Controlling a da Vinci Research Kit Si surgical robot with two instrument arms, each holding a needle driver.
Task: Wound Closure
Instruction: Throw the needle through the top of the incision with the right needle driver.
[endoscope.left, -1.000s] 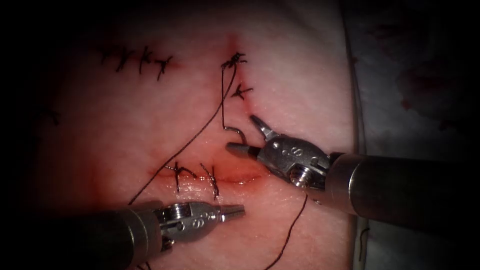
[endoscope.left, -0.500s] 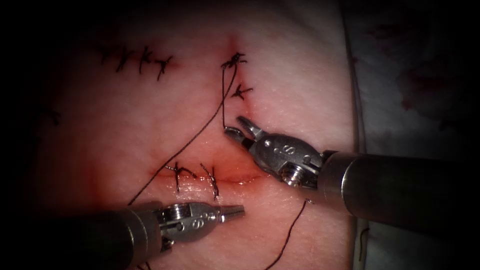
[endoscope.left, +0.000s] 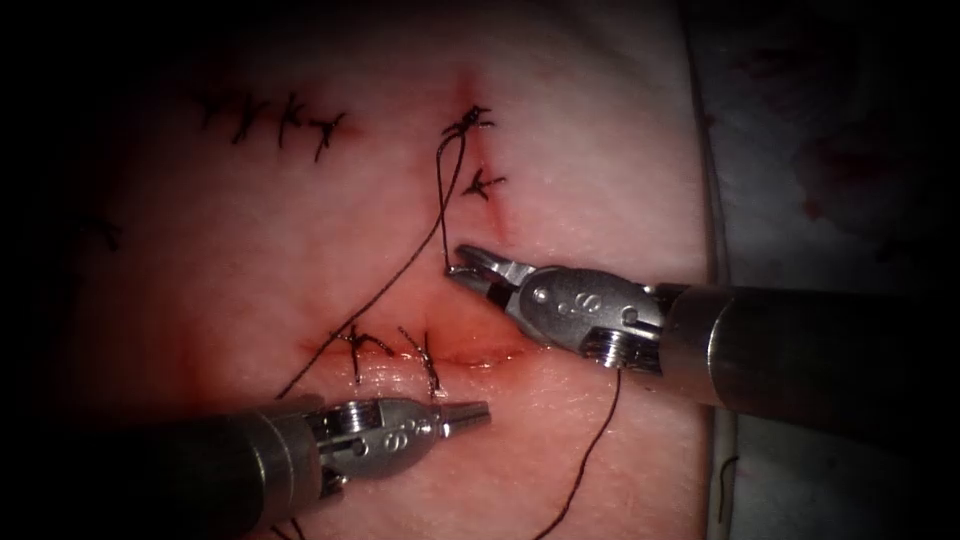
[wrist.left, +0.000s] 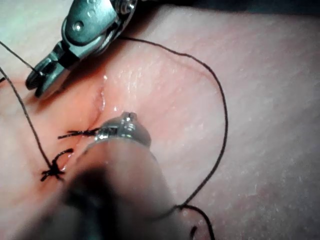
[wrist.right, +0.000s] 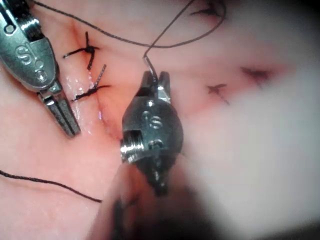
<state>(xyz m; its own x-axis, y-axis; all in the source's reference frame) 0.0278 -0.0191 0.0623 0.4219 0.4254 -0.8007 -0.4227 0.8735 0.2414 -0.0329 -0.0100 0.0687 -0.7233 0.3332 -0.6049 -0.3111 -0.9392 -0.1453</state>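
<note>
My left tool hovers just under the cut, near the two stitches already placed. Its jaws are pressed together and hold nothing. I judge it waits there to be close to the part of the cut that is not yet closed.

In the middle, the thread runs from the lower left up to a knot and comes down again to the needle. The needle lies on the tissue, above the open end of the cut; as far as I can see, it is not in the tissue.

My right tool comes from the right, and its jaws are still slightly open around the needle, close to the end where the thread is attached. Probably I reach for it low and flat because it rests on the surface.

The endoscope view hides most of the needle behind my jaws. The right wrist view shows a short silver piece coming out of the jaws, with the thread on it. The left wrist view shows a wide loop of thread on the tissue.
</note>
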